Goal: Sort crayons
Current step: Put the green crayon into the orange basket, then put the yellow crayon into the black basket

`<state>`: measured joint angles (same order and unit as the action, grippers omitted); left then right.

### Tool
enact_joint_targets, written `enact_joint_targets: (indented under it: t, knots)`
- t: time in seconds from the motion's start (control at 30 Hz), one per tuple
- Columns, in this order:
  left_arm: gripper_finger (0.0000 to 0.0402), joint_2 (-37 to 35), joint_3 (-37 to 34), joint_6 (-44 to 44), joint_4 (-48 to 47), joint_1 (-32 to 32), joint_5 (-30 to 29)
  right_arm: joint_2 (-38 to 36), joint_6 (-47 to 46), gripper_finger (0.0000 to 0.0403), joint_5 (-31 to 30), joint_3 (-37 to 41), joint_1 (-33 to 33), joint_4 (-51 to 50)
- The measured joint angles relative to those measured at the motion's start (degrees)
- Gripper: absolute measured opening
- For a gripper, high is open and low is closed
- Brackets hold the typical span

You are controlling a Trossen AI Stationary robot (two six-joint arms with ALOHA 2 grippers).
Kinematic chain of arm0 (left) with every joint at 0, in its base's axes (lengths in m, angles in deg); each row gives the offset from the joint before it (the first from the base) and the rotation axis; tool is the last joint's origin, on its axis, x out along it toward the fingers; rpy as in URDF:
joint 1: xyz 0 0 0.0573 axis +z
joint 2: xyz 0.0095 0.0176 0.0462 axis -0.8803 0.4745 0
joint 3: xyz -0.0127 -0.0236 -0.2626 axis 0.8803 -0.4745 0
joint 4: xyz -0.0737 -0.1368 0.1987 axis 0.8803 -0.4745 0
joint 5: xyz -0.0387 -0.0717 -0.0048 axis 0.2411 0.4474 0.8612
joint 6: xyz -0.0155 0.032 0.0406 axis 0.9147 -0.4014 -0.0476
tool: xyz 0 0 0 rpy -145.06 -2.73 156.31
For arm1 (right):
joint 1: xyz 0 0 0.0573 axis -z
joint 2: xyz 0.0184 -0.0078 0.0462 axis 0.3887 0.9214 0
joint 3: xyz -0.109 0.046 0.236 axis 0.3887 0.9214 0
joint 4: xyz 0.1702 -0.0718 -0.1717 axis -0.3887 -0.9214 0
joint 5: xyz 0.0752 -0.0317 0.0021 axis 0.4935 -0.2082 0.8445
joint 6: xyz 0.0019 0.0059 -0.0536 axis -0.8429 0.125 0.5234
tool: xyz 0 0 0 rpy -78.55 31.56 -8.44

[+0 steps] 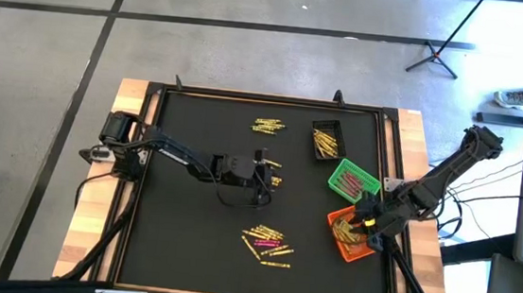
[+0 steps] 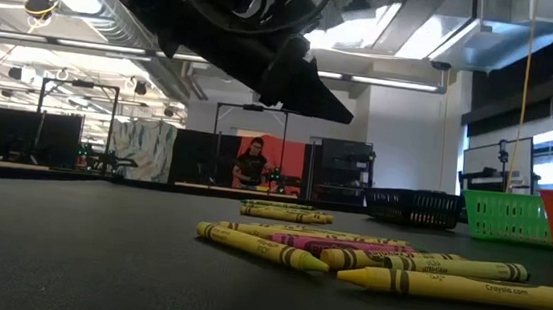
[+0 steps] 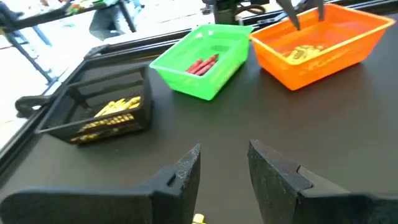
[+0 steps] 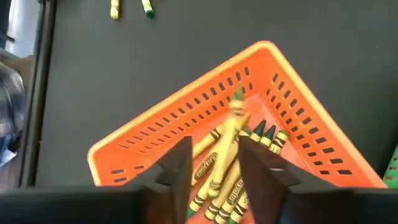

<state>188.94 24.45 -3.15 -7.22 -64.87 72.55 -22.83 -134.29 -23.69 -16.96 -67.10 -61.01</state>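
Two grippers are at work over different spots. The right gripper [image 4: 214, 165] hangs directly above the orange slotted plastic bin [image 4: 155, 134], fingers parted with a yellow paper-wrapped crayon [image 4: 227, 140] showing in the gap, blurred; whether it is gripped or loose I cannot tell. Its long axis runs forward along the fingers' own direction, over the yellow crayons [image 4: 258, 134] lying in the bin. The left gripper [image 3: 224, 171] stands open and empty at mid-table. The loose pile of yellow and pink crayons [image 1: 267, 242] lies nearer this left gripper, so the next pick is probably its job.
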Motion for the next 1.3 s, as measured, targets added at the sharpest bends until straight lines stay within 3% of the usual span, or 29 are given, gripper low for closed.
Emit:
enact_joint_targets:
  t: [0.13,0.33,0.47,0.57,0.8,1.0,1.17,1.3]
  knots:
    - [0.0118,0.0,0.0,0.0,0.0,0.0,-3.2,0.0,0.6,0.0169,-2.4,-2.1,0.0,1.1]
    - [0.0118,-0.7,0.0,0.2,-0.7,1.0,-10.4,0.0,14.4,0.0187,-23.8,-1.6,0.0,11.5]
    - [0.0118,-2.2,2.2,3.4,-7.1,5.8,-6.2,2.2,24.2,0.0188,-41.6,0.2,1.4,18.4]
    - [0.0118,-2.2,6.0,5.7,-17.4,10.9,-0.6,2.9,26.3,0.0188,-47.9,1.4,3.7,20.7]
    - [0.0118,-2.0,14.8,5.6,-35.5,23.4,9.4,5.9,29.2,0.0188,-48.0,3.3,11.8,23.9]
    - [0.0118,-1.5,20.2,0.9,-43.0,32.3,17.4,7.1,35.1,0.0188,-47.5,4.6,17.3,29.1]
    - [0.0118,4.2,26.0,-2.6,-47.6,37.1,24.4,7.3,34.3,0.0188,-45.5,6.2,21.1,31.4]
    - [0.0118,10.7,32.8,-6.7,-54.9,39.2,25.1,7.7,33.3,0.0188,-42.6,6.7,22.5,32.0]
